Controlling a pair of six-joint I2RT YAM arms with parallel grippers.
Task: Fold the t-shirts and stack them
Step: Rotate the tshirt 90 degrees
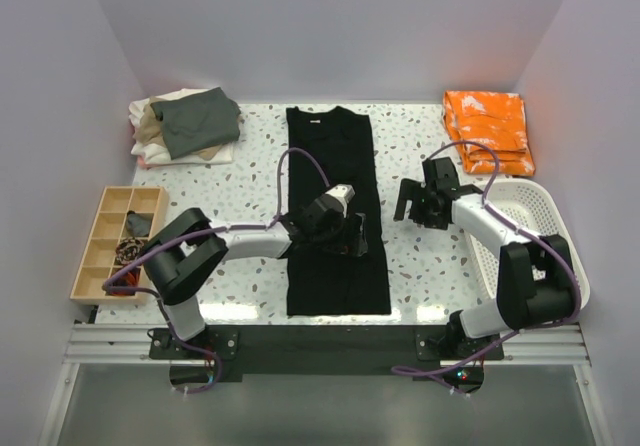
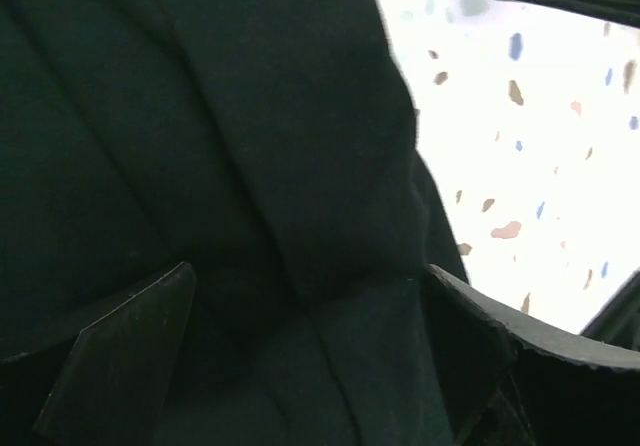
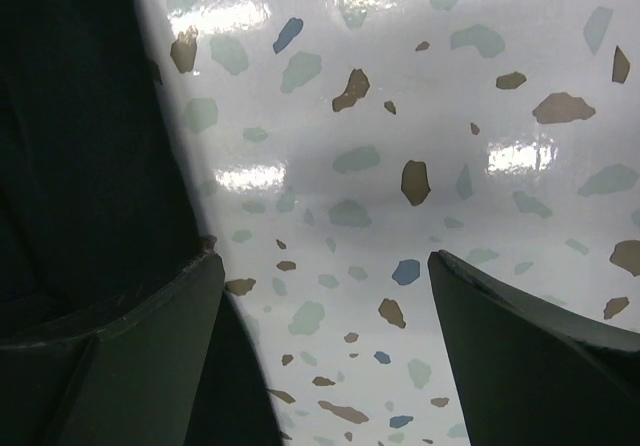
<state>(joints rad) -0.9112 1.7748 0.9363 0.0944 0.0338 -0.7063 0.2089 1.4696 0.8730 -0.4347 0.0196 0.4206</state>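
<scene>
The black t-shirt (image 1: 335, 206) lies flat as a long narrow strip down the middle of the table, with a small white label at its far collar. My left gripper (image 1: 355, 236) hovers low over its right edge, jaws wide apart. In the left wrist view only loose black cloth (image 2: 250, 166) with soft folds shows beneath the gripper (image 2: 310, 301); nothing is pinched. My right gripper (image 1: 412, 206) stands open over bare table just right of the shirt. The shirt's edge (image 3: 80, 146) shows beside its left finger (image 3: 150, 336). A folded grey-green t-shirt (image 1: 195, 121) tops the cream and tan ones (image 1: 150, 144) at back left.
A folded orange cloth (image 1: 487, 129) lies at the back right. A white plastic basket (image 1: 545, 221) stands along the right edge. A wooden compartment tray (image 1: 105, 216) with small items sits at the left edge. Speckled tabletop (image 1: 430, 266) shows on both sides of the black shirt.
</scene>
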